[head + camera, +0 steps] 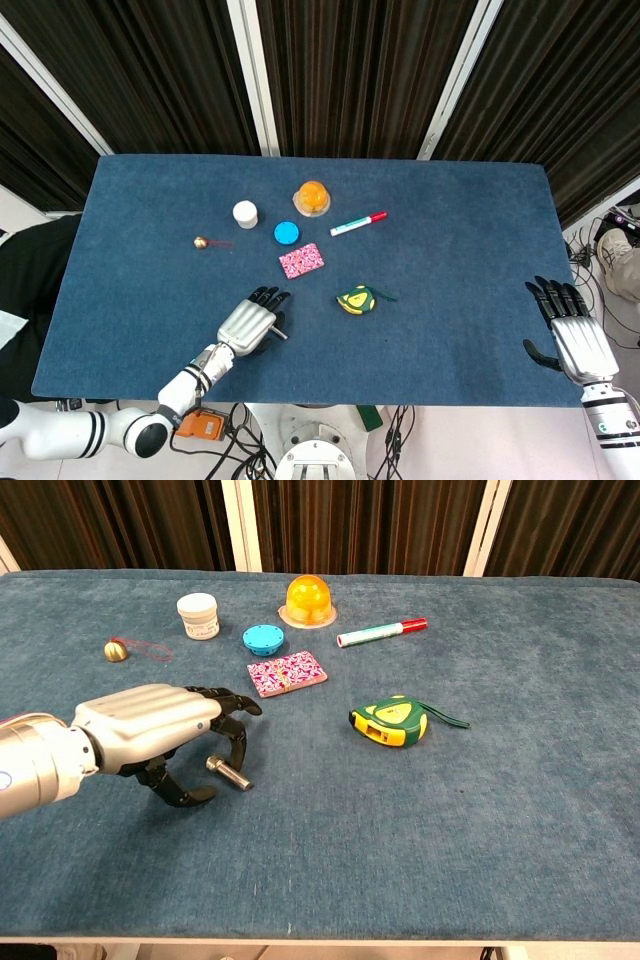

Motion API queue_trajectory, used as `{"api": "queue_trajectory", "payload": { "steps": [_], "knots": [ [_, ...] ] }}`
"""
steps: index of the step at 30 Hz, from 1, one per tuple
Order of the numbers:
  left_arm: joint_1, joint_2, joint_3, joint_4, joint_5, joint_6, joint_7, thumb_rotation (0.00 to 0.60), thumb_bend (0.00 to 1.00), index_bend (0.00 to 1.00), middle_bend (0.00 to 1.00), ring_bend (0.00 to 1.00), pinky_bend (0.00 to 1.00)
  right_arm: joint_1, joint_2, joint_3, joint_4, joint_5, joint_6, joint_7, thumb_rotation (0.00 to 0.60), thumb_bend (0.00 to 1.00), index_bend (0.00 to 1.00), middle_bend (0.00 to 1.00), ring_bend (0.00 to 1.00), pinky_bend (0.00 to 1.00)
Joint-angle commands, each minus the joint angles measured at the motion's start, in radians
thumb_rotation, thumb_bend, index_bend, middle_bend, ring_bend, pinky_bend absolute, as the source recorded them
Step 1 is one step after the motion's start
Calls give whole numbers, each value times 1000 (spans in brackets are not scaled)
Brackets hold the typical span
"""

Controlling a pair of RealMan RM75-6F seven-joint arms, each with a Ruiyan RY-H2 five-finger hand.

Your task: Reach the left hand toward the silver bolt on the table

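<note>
Silver bolt (229, 772) lies flat on the counter (520, 810), long axis running left-right, just under your left robot hand (155, 730) fingertips. Hand's released, fingers spread, grasping nothing. Right robot hand (572, 335) is far off.

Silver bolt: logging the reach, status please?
Left hand open over the silver bolt, not gripping. Right hand open at the table edge. Nothing in the way.

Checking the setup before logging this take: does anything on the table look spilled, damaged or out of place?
Nothing stands out. The silver bolt lies on its side beside the left hand; the other items sit intact on the table.
</note>
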Motion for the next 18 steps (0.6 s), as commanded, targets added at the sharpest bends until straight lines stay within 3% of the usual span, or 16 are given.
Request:
{"api": "queue_trajectory", "payload": {
  "steps": [1, 18],
  "knots": [
    [-3, -1, 1, 0, -2, 5, 0, 600, 342, 487, 72, 0, 100, 0, 0, 0, 0, 0, 0, 0, 600, 464, 39, 76, 67, 78],
    [-24, 8, 10, -15, -23, 27, -3, 600, 516, 577, 114, 0, 100, 1, 0, -3, -1, -1, -4, 1, 600, 464, 39, 76, 67, 78]
  ]
}}
